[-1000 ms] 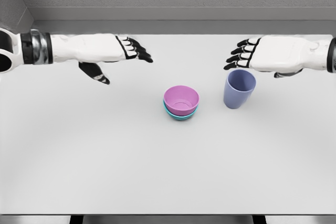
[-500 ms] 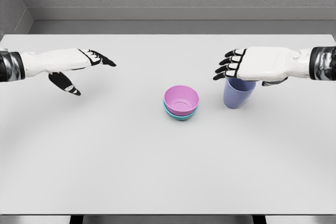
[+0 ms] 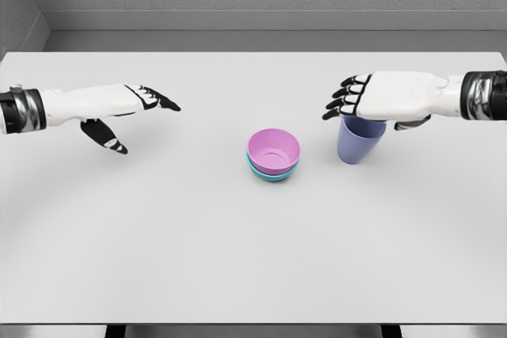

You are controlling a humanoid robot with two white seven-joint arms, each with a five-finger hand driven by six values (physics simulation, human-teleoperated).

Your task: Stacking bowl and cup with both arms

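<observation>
Table (image 3: 198, 259): a plain white top lay under my camera, its nearest stretch bare.

Pink bowl (image 3: 273, 149): it sat near the middle of the table, upright, nested inside a teal bowl (image 3: 272, 174) of which only the lower rim showed beneath it. It lay between my two hands, well apart from my left and nearer my right.

Purple cup (image 3: 358, 142): it stood upright just to the right of the bowls, apart from them. The far part of its rim was hidden under my right hand.

Right hand (image 3: 384, 99): it came in from the right edge and hovered palm-down over the mouth of the cup. My fingers (image 3: 346, 99) were loosely spread and pointed left, past the cup's near edge. My thumb dipped down behind the cup's right side. I could not tell whether my palm touched the rim; my hand had closed round nothing.

Left hand (image 3: 115, 108): it came in from the left edge and hung over bare table, well to the left of the bowls. My fingers stretched flat toward the right, my thumb hung downward, and it held nothing.
</observation>
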